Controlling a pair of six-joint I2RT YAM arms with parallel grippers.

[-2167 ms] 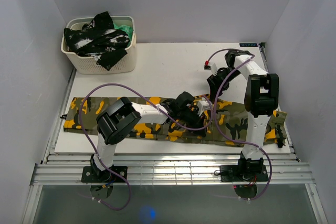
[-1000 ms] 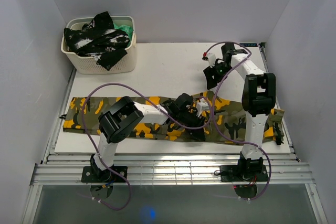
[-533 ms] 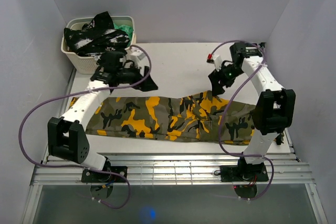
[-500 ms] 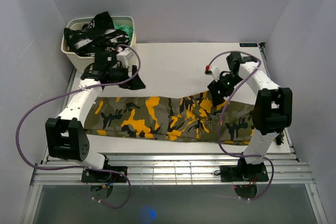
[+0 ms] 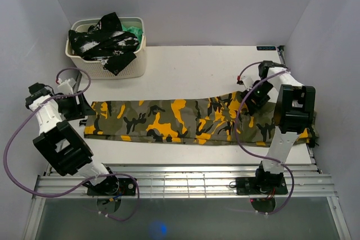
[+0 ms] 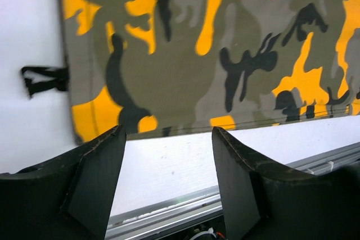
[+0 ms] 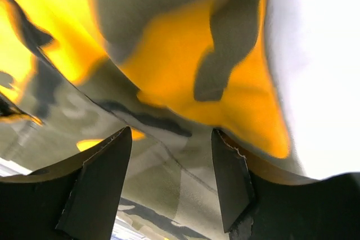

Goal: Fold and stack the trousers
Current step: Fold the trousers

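from above, the trousers lie flat in a long band across the near part of the bench, running from the left side of the frame to the right edge. my left pincer sits at the far left, just beside the trousers' left end. my right pincer is over their upper edge towards the right. in the upper left stands a white basket, well apart from the trousers. a black-and-white garment is heaped in it and spills over the front rim, and a bit of green cloth shows at its right corner.

in my left wrist view, the trousers fill the upper part of the frame, their lower edge lying on the white bench. a small black strap sticks out from the cloth's left end. my left pincer is spread wide, its fingers apart with only bench and cloth edge between them, holding nothing.

in my right wrist view, the trousers are very close and blurred, filling most of the frame, with bench at the right. my right pincer is spread too, its fingers clamped on nothing.
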